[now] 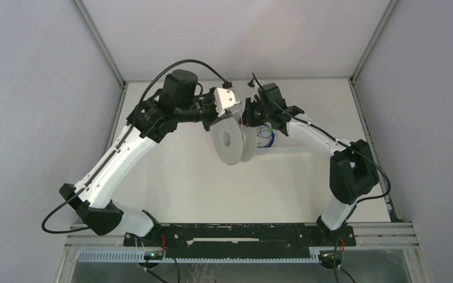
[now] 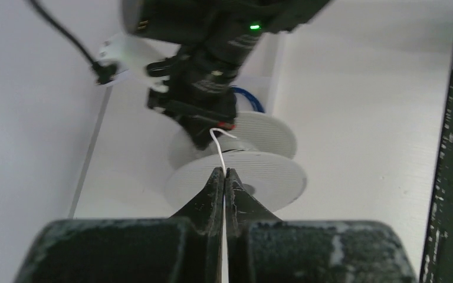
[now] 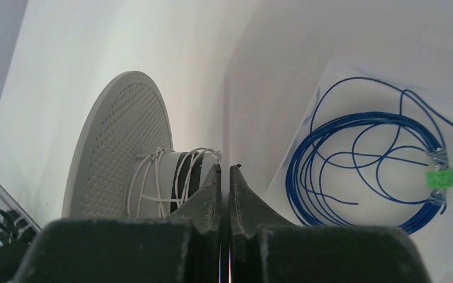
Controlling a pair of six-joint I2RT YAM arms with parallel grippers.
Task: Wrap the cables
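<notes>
From my console I see a pale, matte white counter [image 1: 183, 177] boxed in by plain grey-white panels: a left wall [image 1: 35, 88], a right wall [image 1: 430, 76] and a back wall [image 1: 236, 35]. Slim aluminium posts [image 1: 101, 46] run up the rear corners where the panels meet. A ribbed metal rail [image 1: 383, 234] edges the counter's near side, with a slotted duct [image 1: 224, 257] just beyond it, and the light is soft and even
</notes>
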